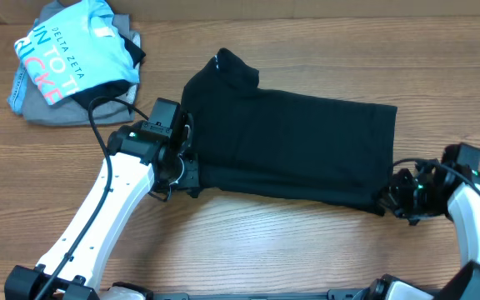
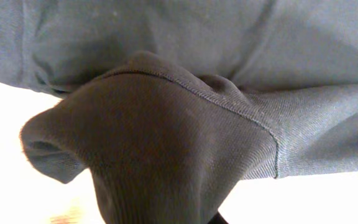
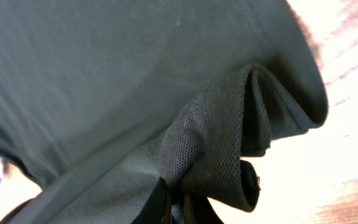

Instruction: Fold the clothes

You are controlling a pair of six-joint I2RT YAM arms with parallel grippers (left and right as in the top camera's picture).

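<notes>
The black T-shirt (image 1: 298, 142) lies on the wooden table (image 1: 265, 242) with its near edge lifted. It is folded into a long, wide strip. One bumpy bit of it sticks up at its top left end.

The left gripper (image 1: 183, 173) sits at the shirt's bottom left corner, right up against the cloth. Its own camera sees only a big lump of dark cloth with a sewn edge, very close up. The fingers are hidden there, so I cannot tell if they are pinching the cloth or have let go.

The right gripper (image 1: 392, 197) is at the shirt's bottom right corner. Its fingers are squeezed tight together, and a bunched fold of the shirt is caught between them (you can see the cloth crumple and curl right where it goes in).

Up past the shirt's top left end there is a small pile, well apart from the shirt. A light blue shirt (image 1: 65, 54) with pink letters lies on top of a grey garment (image 1: 48, 112). A black cable from the left arm runs next to that pile.
</notes>
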